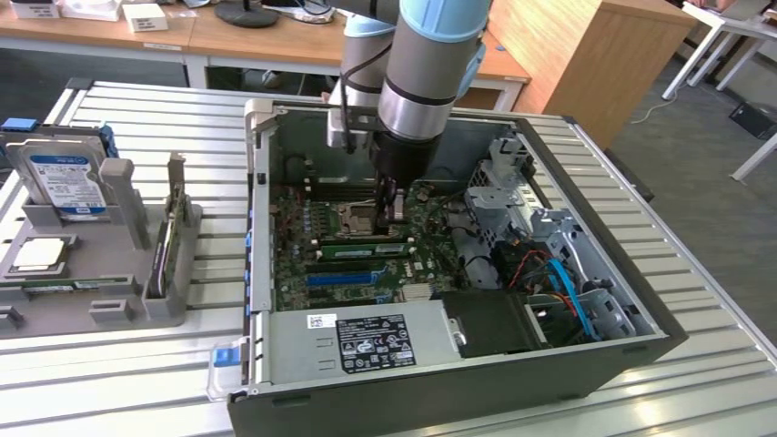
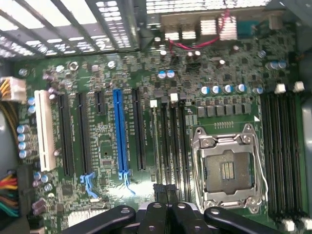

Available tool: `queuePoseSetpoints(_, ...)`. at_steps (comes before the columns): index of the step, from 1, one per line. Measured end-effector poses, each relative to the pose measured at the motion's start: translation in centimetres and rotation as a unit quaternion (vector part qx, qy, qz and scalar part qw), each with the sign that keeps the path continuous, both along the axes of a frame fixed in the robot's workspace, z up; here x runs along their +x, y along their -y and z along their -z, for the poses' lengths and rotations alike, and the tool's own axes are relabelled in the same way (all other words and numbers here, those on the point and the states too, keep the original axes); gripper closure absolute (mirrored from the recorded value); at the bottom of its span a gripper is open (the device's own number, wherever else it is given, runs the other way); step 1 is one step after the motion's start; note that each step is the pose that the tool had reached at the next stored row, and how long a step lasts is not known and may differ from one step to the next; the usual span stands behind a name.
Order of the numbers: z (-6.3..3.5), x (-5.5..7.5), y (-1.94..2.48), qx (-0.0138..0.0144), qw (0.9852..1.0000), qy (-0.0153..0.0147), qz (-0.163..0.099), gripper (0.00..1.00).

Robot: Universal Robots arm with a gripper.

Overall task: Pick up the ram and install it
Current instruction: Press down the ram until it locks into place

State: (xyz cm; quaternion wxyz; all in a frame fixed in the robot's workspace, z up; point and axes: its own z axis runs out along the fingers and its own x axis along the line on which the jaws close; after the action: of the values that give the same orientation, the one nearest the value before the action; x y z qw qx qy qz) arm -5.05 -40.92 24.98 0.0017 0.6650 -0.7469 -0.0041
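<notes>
Gripper [image 1: 392,214] fingers are pressed together with nothing between them, and the arm reaches straight down into the open computer case [image 1: 258,182]. In the wrist view the dark fingertips [image 2: 165,192] meet over the row of memory slots just beside the CPU socket [image 2: 228,168]. The ram [image 1: 360,248] stands on edge in one of those slots, on the near side of the socket in the exterior view. From the wrist it is a thin pale line [image 2: 155,141] running away from the fingertips towards a white slot clip. Whether the fingertips actually touch its top edge cannot be told.

Nearest in the exterior view, the slatted metal table [image 1: 109,382] carries the case. At the case's near end sits the power supply [image 1: 364,337], silver with a black label. Just past it on the motherboard lies a blue expansion slot [image 1: 346,276], then the ram and the socket. A blue cable [image 1: 570,291] runs along the drive bays at the exterior view's right.

At the exterior view's left a grey holder [image 1: 73,300] is on the table, well apart from the gripper. It holds an upright card with a metal bracket [image 1: 170,237] and, farther back, a silver hard drive [image 1: 61,182] with a blue-white label.

Wooden desks [image 1: 243,41] stand beyond the table
</notes>
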Motion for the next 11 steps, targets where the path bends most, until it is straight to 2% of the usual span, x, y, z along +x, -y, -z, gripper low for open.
queuePoseSetpoints(5,0.02,0.0,0.0,0.0001,0.999,0.0,0.045,0.89)
queuePoseSetpoints(8,0.03,0.0,0.0,0.0,0.9974,0.0,0.072,0.89)
queuePoseSetpoints(11,0.04,0.0,0.0,0.0,0.995,0.0,0.1,0.89)
